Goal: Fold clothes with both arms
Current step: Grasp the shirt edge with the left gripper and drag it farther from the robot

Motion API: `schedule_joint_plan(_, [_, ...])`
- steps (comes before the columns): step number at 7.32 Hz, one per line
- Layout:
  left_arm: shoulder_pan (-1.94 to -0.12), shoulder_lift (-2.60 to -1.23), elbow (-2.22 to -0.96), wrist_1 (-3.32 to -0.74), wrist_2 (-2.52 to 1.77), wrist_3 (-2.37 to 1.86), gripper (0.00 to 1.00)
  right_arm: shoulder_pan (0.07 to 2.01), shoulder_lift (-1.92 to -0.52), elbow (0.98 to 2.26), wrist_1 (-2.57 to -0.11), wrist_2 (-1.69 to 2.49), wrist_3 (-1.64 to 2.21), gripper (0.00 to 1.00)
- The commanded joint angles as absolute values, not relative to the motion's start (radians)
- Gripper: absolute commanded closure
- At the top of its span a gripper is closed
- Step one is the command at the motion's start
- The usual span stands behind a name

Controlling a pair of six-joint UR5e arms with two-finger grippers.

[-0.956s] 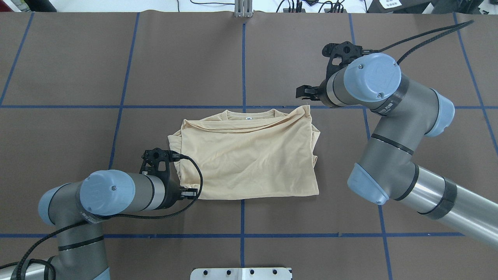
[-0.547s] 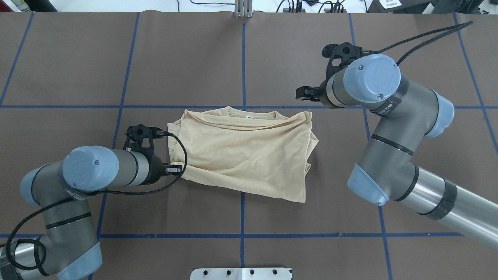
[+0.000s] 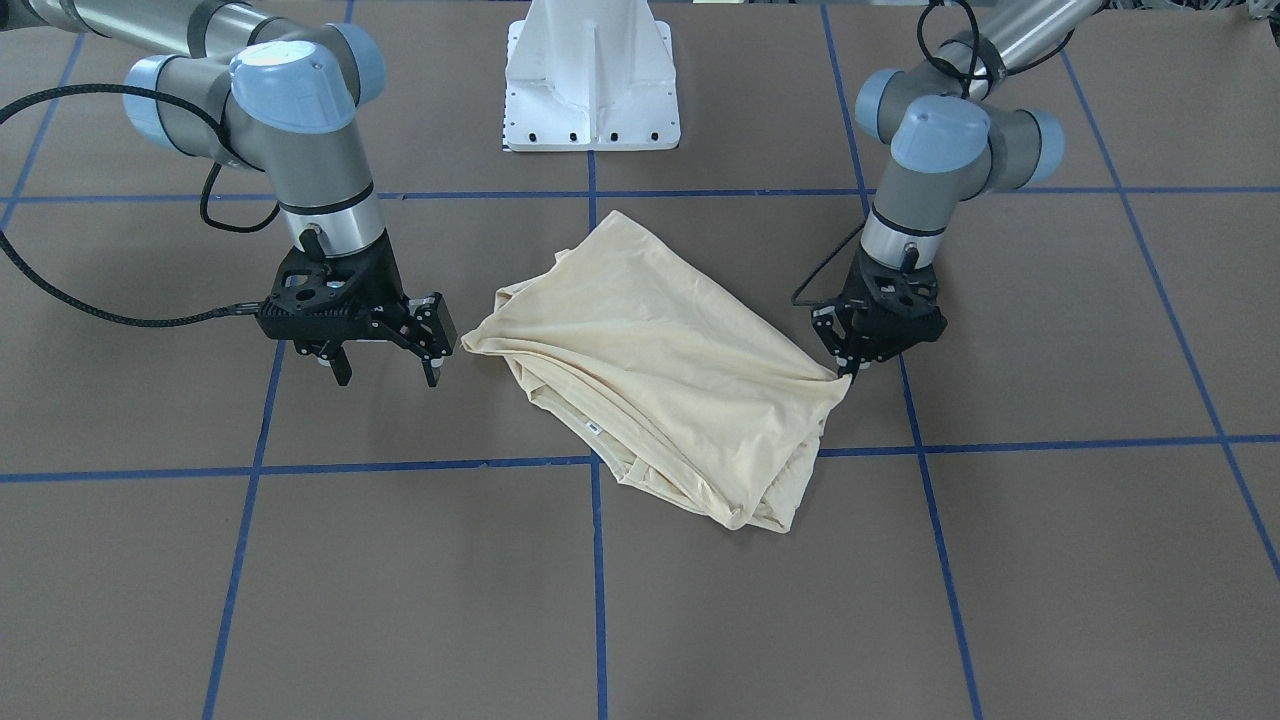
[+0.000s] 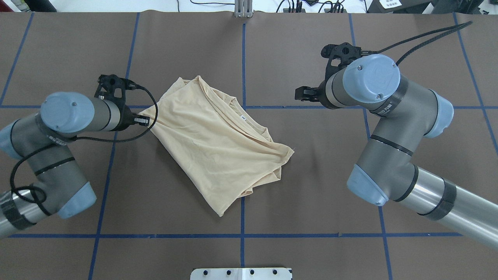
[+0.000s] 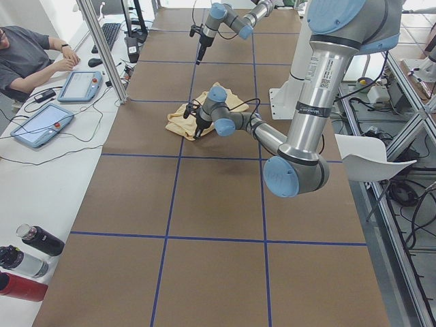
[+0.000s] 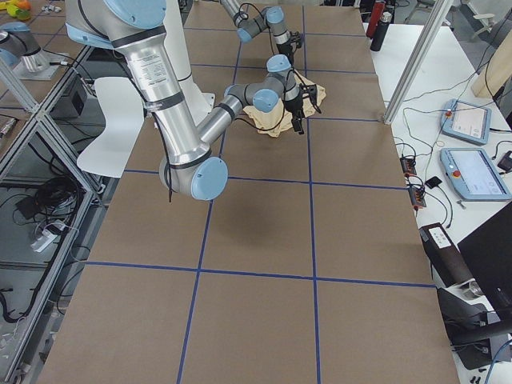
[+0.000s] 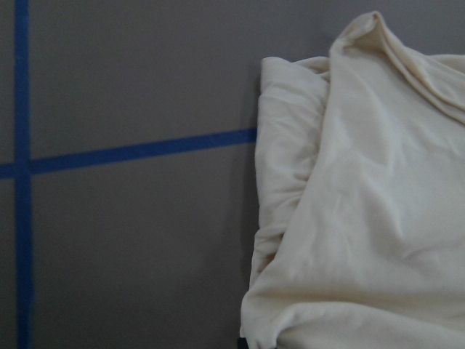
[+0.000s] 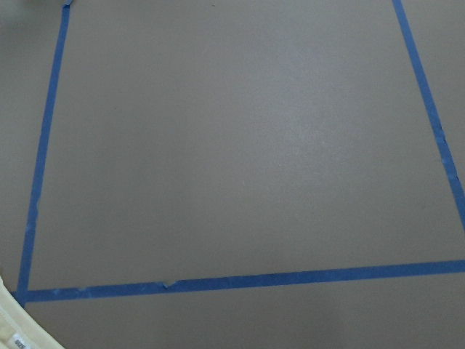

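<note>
The cream-yellow T-shirt [image 4: 218, 144] lies folded and turned on a diagonal on the brown table, print hidden, with its white neck label [image 4: 243, 118] showing. It also shows in the front view [image 3: 660, 370] and in the left wrist view [image 7: 363, 203]. My left gripper [image 4: 144, 121] is shut on the shirt's left corner, low over the table; the front view shows the same pinch [image 3: 850, 372]. My right gripper [image 3: 387, 375] is open and empty, hanging above bare table beside the shirt's other end, apart from it. In the overhead view the right gripper [image 4: 302, 93] is to the right of the shirt.
Blue tape lines [image 4: 243, 58] grid the brown table cover. The white pedestal base [image 3: 592, 75] stands at the robot's side. An operator with tablets [image 5: 41, 122] sits along the far edge, and bottles [image 5: 27, 252] stand near there.
My left gripper moved away from the robot and leftward with the shirt's corner in it. The shirt swung from square to diagonal. The right arm stayed put.
</note>
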State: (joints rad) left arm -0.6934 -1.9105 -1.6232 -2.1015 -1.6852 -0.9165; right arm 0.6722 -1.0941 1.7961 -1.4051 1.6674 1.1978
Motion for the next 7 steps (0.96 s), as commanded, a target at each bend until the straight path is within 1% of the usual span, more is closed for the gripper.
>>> schedule_joint_plan(1, [-0.807, -2.142, -1.275, -2.245, -1.692, -0.853, 1.00, 0.672, -1.094, 1.795, -1.405, 1.667, 1.198, 0.00])
schedule_joint_plan(2, [-0.828, -2.267, -1.091, -2.319, -1.693, -0.839, 1.00, 0.672, -1.092, 1.795, -1.405, 1.667, 1.198, 0.00])
schedule_joint_plan(3, [-0.863, -2.313, -1.038, -2.322, -1.698, -0.777, 1.00, 0.670, -1.092, 1.793, -1.405, 1.667, 1.198, 0.00])
schedule_joint_plan(4, [-0.873, -2.310, -1.037, -2.325, -1.703, -0.761, 0.94, 0.667, -1.089, 1.790, -1.405, 1.667, 1.198, 0.00])
schedule_joint_plan(5, [-0.873, -2.290, -1.043, -2.347, -1.704, -0.729, 0.01, 0.657, -1.077, 1.783, -1.405, 1.666, 1.210, 0.00])
schedule_joint_plan(6, [-0.879, -2.264, -1.049, -2.411, -1.719, -0.689, 0.00, 0.649, -1.066, 1.779, -1.405, 1.666, 1.218, 0.00])
schedule_joint_plan(7, [-0.894, -2.225, -1.080, -2.430, -1.788, -0.683, 0.00, 0.640, -1.018, 1.746, -1.411, 1.664, 1.264, 0.00])
